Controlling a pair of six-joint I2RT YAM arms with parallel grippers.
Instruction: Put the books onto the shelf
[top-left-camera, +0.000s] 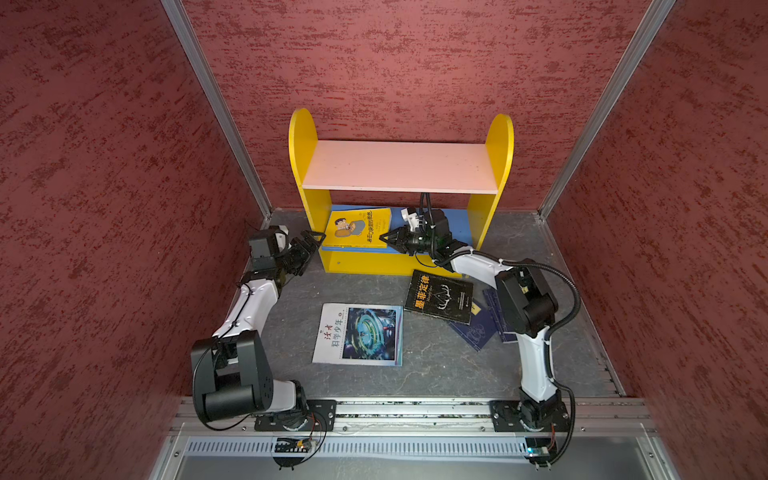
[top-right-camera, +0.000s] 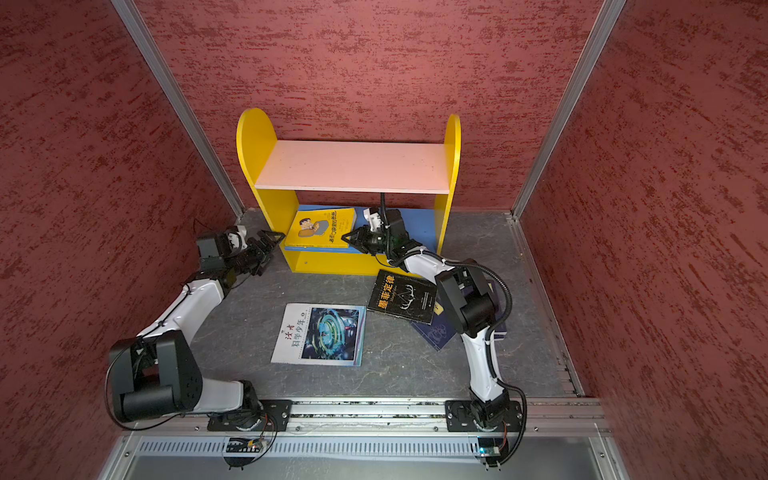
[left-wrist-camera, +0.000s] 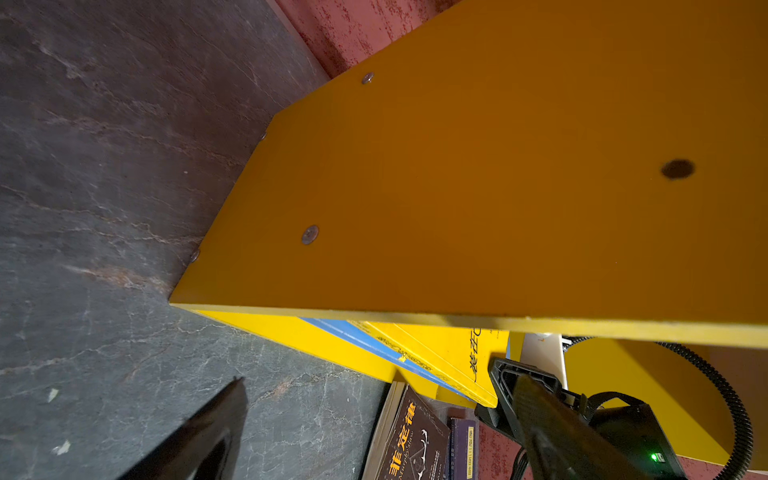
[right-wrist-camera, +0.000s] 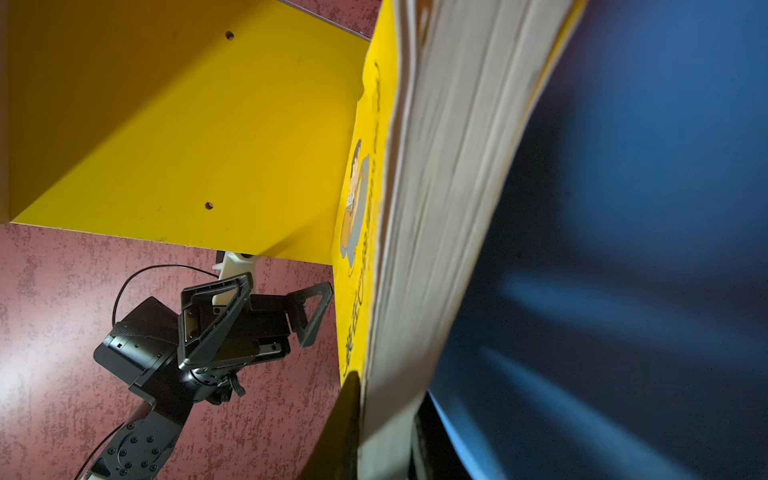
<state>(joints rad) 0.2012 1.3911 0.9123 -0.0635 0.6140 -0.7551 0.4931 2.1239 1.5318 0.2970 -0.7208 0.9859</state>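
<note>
Our right gripper (top-left-camera: 383, 239) clamps the yellow cartoon-cover book (top-left-camera: 357, 228) on the shelf (top-left-camera: 498, 137); left gripper (top-left-camera: 315, 241) gapes empty; magazine (top-left-camera: 359, 334), black book (top-left-camera: 440, 297) and navy books (top-left-camera: 478, 332) lie unshelved.

Our left pincer (top-left-camera: 318, 240) is wide open. It hangs low down, just beside the left side of the shelf (top-left-camera: 302, 141), and its tips point at the shelf. Our left arm (top-left-camera: 249, 307) bends at the elbow in front of the shelf and reaches toward it. Our right pincer (top-left-camera: 384, 238) is inside the low part of the shelf. Its jaws pinch a corner of the yellow book (top-left-camera: 357, 228). Our right arm (top-left-camera: 478, 266) comes in from the front right of the shelf, elbow bent.
</note>
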